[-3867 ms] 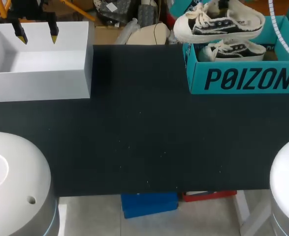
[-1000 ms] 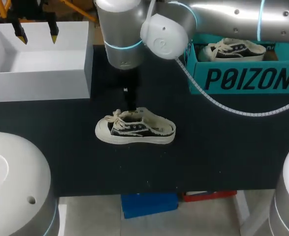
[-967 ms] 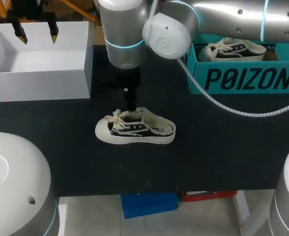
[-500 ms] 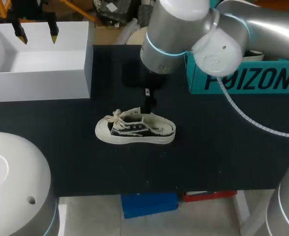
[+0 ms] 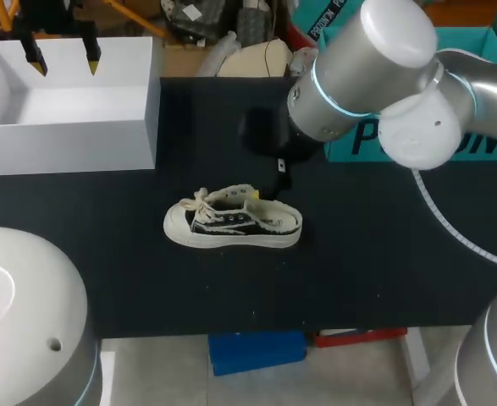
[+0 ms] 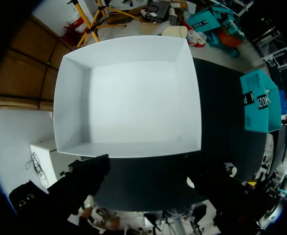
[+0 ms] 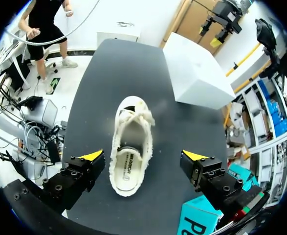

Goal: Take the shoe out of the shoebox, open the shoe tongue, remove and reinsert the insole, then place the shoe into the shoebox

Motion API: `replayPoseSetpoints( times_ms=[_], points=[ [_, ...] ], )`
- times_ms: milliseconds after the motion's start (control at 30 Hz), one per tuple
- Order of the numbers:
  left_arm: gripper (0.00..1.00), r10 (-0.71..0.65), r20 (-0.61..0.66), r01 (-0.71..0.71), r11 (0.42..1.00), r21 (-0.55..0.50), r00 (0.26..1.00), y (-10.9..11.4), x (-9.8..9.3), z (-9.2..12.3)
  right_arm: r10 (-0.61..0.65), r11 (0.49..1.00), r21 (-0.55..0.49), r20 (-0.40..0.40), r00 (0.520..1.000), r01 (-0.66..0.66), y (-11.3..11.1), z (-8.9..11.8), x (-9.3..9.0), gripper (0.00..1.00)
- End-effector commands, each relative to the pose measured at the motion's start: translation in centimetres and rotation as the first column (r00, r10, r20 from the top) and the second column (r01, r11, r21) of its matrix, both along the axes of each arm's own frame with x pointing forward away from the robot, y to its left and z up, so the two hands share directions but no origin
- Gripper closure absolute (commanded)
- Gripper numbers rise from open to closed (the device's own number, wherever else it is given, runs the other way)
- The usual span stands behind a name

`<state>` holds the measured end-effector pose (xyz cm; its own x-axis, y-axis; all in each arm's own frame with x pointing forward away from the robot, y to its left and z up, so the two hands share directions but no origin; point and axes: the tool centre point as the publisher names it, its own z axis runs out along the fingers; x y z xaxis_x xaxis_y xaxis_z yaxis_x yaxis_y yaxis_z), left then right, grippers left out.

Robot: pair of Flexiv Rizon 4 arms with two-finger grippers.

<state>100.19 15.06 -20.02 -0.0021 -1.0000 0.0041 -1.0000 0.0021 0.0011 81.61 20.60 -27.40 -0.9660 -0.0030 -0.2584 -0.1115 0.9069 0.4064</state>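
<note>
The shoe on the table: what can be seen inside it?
In the right wrist view, the opening of the shoe shows its insole at the heel. The front part of the inside is covered by the laces.

We read the shoe (image 5: 231,224) as canvas cloth: dark sides, rough frayed cream edging, woven laces, smooth off-white rubbery sole and toe cap. Desk (image 5: 358,271): matt black sheet, finely speckled, no glare. White box (image 5: 70,139): smooth and matt; we can't tell plastic from coated board. Shoebox (image 7: 194,215): teal card with a slight sheen. Right arm (image 5: 375,59): glossy silver-grey shell, hard highlights. Right pincer (image 7: 143,155): matt black finger bodies with visible bolt heads, smooth yellow tips.
</note>
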Motion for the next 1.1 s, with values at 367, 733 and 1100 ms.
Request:
replayPoseSetpoints(
  times_ms=[367,733,1100],
  points=[
    [0.00,0.000,-0.002,0.000,1.000,0.002,1.000,0.0,0.0,0.0,0.006,1.000,0.022,0.001,1.000,-0.006,-0.2,-0.2,0.0,0.00],
    [0.00,0.000,-0.002,0.000,1.000,0.002,1.000,0.0,0.0,0.0,0.006,1.000,0.022,0.001,1.000,-0.006,-0.2,-0.2,0.0,0.00],
    [0.00,0.000,-0.002,0.000,1.000,0.002,1.000,0.0,0.0,0.0,0.021,0.992,0.124,-0.037,0.999,-0.016,-0.9,-1.6,-1.3,0.00]
  ],
)
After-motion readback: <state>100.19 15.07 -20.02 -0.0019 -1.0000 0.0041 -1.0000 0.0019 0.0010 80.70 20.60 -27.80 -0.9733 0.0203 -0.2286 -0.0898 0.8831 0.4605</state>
